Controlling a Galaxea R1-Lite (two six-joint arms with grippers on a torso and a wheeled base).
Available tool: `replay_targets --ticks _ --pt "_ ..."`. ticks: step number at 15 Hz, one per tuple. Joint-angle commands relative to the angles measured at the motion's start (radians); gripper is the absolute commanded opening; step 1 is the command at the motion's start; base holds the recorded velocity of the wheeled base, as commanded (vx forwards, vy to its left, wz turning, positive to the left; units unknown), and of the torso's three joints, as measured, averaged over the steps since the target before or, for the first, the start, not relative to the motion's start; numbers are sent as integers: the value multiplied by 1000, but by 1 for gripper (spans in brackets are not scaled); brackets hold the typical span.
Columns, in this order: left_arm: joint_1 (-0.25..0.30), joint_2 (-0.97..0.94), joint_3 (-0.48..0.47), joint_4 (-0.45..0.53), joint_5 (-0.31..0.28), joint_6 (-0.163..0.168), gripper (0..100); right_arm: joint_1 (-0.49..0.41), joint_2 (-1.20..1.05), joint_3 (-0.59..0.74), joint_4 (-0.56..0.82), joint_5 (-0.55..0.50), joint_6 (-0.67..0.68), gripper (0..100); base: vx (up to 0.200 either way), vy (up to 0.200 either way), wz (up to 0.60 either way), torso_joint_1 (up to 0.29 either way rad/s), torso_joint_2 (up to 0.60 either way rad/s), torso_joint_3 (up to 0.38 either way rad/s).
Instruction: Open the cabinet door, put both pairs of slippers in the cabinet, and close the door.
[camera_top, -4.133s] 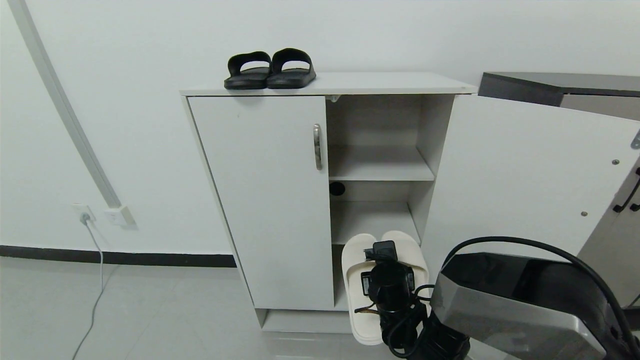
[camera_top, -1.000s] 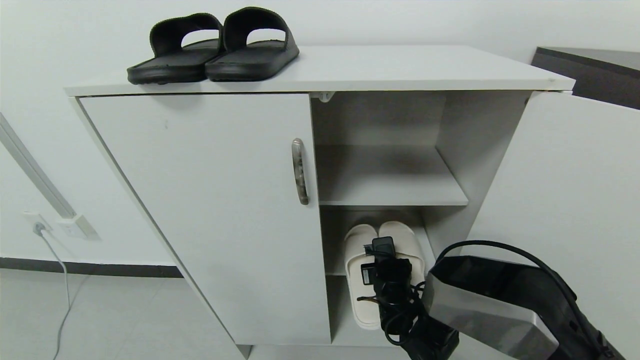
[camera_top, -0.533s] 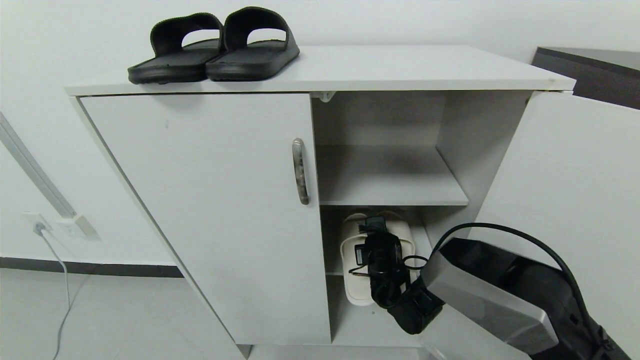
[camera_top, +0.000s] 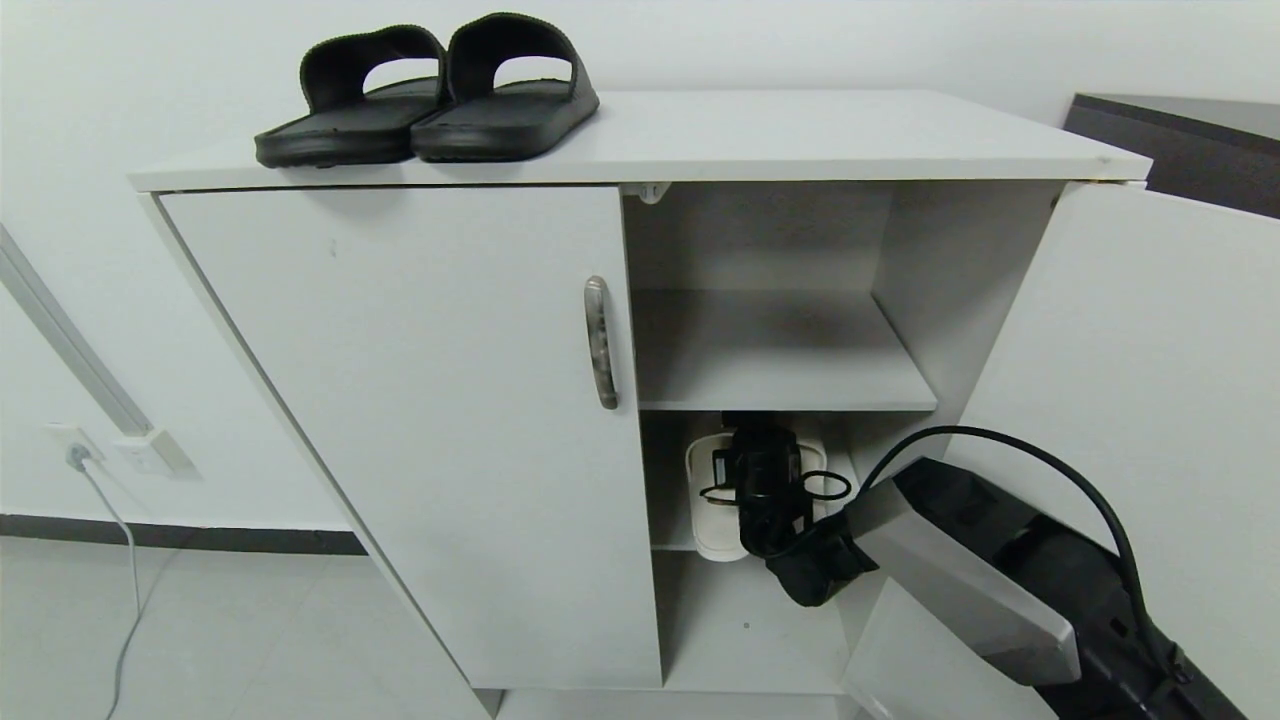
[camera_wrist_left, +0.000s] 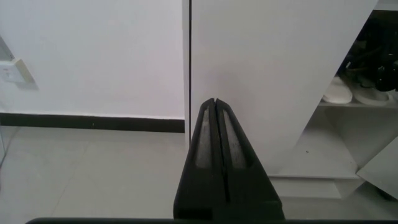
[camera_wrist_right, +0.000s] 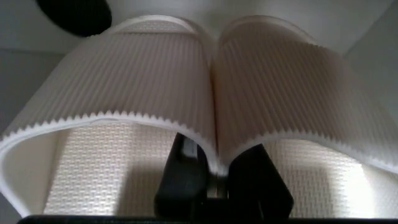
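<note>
We see the right gripper (camera_wrist_right: 211, 171) clamped on the adjoining inner strap edges of the pair of cream ribbed foam slippers (camera_wrist_right: 124, 87), pinching both together. The pair rests on the middle shelf (camera_top: 668, 535) of the white laminated-board cabinet (camera_top: 800, 130), heels at the shelf's front edge, with the flat upper shelf board (camera_top: 780, 350) just above. The right-hand door (camera_top: 1150, 350) stands swung wide. The left gripper (camera_wrist_left: 216, 143) has its fingers pressed together on nothing and faces the shut left-hand door (camera_top: 400, 400), which has a brushed metal bar handle (camera_top: 599, 343). The pair of black moulded rubber slippers (camera_top: 430, 95) sits on the cabinet top, near its left front edge.
</note>
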Motion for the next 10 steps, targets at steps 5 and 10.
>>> replay_targets --ticks 5,10 --pt "0 1 0 0 0 0 0 -20 50 -63 60 -2 46 100 0 0 0 0 0 0" --pt "0 1 0 0 0 0 0 -14 13 9 51 1 48 100 0 0 0 0 0 0"
